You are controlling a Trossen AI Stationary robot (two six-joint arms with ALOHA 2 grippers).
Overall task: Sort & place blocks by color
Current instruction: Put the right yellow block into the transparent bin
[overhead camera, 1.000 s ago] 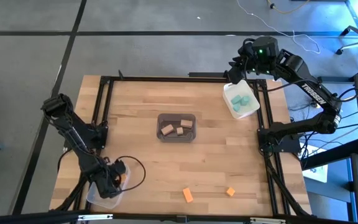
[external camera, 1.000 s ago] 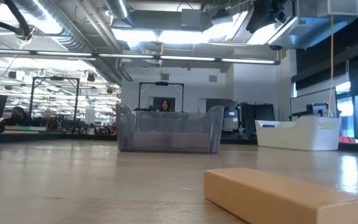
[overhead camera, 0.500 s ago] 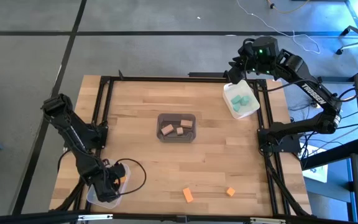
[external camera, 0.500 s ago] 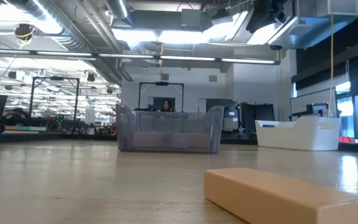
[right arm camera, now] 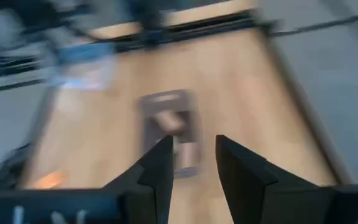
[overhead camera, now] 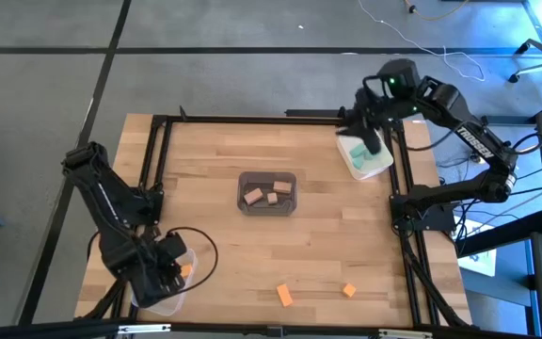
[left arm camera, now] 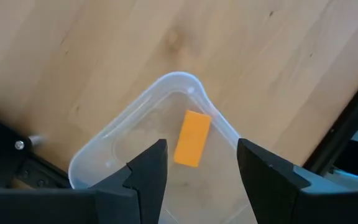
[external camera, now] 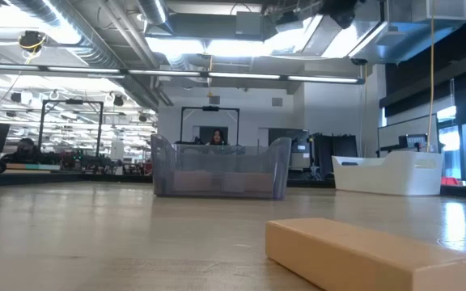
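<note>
An orange block (left arm camera: 192, 138) lies flat on the floor of the clear bin (left arm camera: 104, 149) at the table's near left corner. My left gripper (left arm camera: 201, 148) hangs open above it, touching nothing; the high view shows this gripper (overhead camera: 163, 273) over the bin. Two more orange blocks (overhead camera: 284, 296) (overhead camera: 348, 290) lie on the wood near the front edge. Tan blocks (overhead camera: 269, 195) sit in the dark grey bin (overhead camera: 267, 177) at the centre. Teal blocks (overhead camera: 360, 153) lie in the white bin (overhead camera: 373, 168) at the far right, where my right gripper (overhead camera: 373, 143) hovers open, with nothing between its fingers (right arm camera: 194, 152).
A black metal frame (overhead camera: 252, 119) runs round the tabletop. A cable loop (overhead camera: 205, 252) hangs from my left arm above the wood beside the clear bin. In the low view one block (external camera: 370, 255) lies close to the camera, with the grey bin (external camera: 217, 170) and white bin (external camera: 391, 174) farther back.
My left gripper has risen straight up from the clear bin; the orange block stays on the bin's floor. My right gripper has moved in from the white bin's far edge and has swung round, turning from the far edge toward the table's centre.
</note>
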